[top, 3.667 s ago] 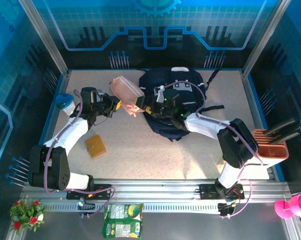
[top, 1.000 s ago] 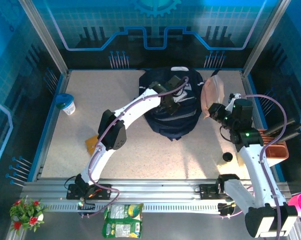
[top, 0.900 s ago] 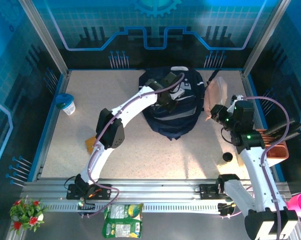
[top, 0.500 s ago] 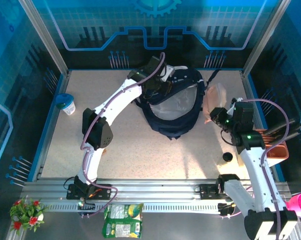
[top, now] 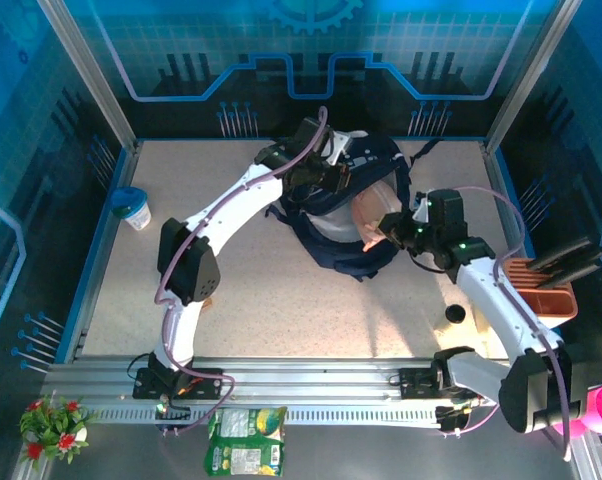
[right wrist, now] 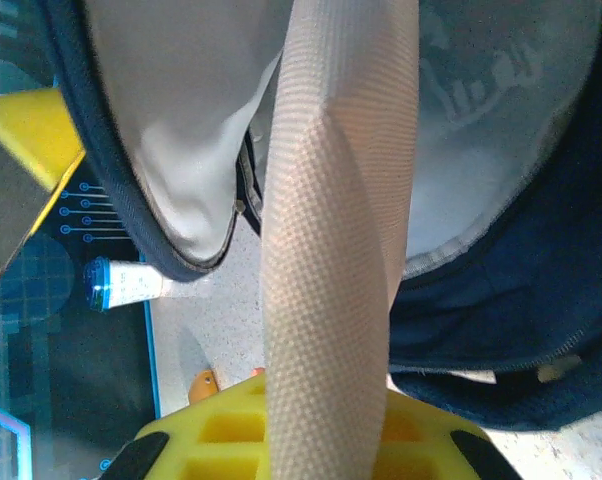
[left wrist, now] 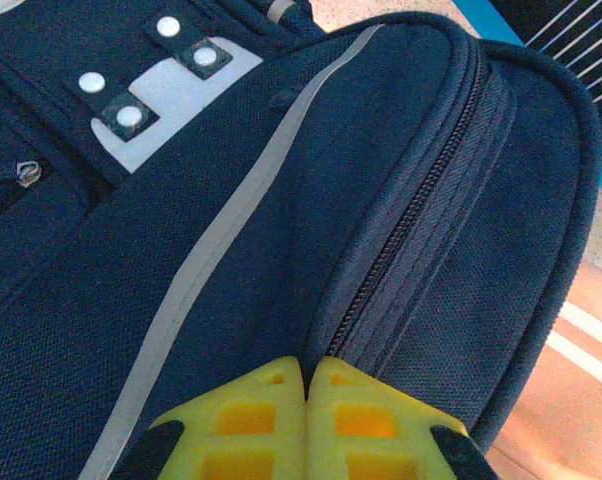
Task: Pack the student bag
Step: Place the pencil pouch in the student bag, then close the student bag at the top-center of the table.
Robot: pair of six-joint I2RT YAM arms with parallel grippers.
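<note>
Speckled table (top: 271, 305), navy student bag (top: 329, 254) agape, pale-lined.

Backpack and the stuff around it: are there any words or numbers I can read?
None can be read.
White patch on the student bag: a plain shape with studs, no letters readable.
Bag lining: faint print, too blurred.
Cup label: too small.
Green packet: print too blurred.

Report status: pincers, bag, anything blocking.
Left pincer shut on student bag rim, mouth held open. Right pincer shut on pink pouch, at the mouth. No obstruction seen.
</note>
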